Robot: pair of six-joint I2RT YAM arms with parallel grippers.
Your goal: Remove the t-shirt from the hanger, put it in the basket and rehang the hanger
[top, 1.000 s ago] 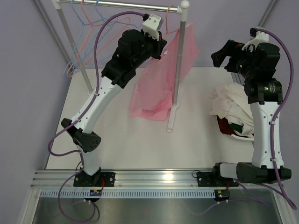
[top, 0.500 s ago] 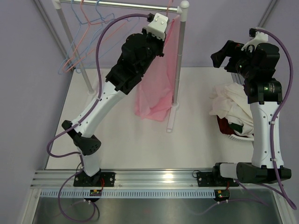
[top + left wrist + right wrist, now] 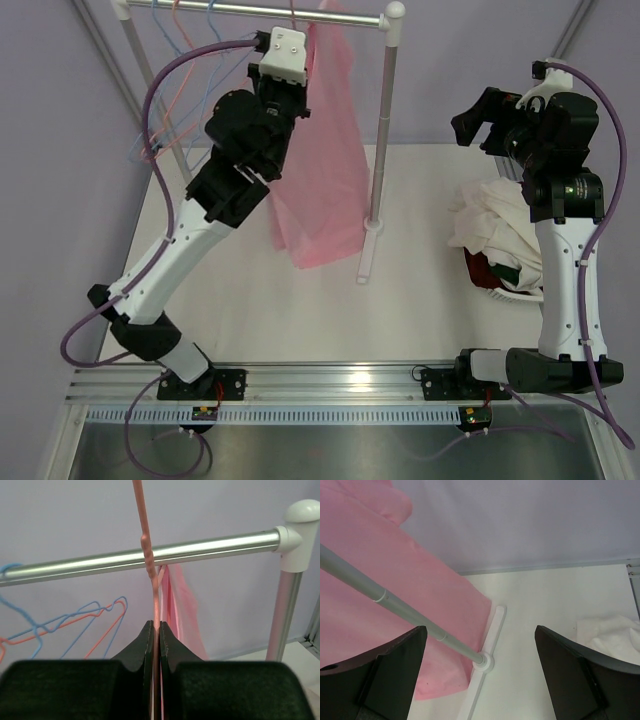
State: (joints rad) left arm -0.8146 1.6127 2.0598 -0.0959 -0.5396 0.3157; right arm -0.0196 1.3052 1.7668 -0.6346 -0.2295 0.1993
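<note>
The pink t-shirt (image 3: 325,150) hangs from a pink wire hanger (image 3: 150,575) up at the rack's silver rail (image 3: 200,550), left of the white upright pole (image 3: 382,130). My left gripper (image 3: 300,80) is raised to the rail and shut on the hanger's neck; in the left wrist view the jaws (image 3: 156,626) pinch the wire, with pink cloth (image 3: 182,615) just behind. My right gripper (image 3: 478,118) hovers open to the right of the rack, holding nothing. Its wrist view looks down past wide-apart fingers (image 3: 479,630) at the shirt (image 3: 385,595) and the pole (image 3: 410,612).
Bare blue and orange hangers (image 3: 175,60) hang at the rail's left end, also in the left wrist view (image 3: 65,625). The rack's white foot (image 3: 366,250) rests on the table. A pile of white clothes (image 3: 500,225) lies over a red item (image 3: 485,270) by the right arm.
My left arm has swung up and to the left with the hanger. The shirt has come away from the upright pole and now hangs left of it. The right arm has not moved.
</note>
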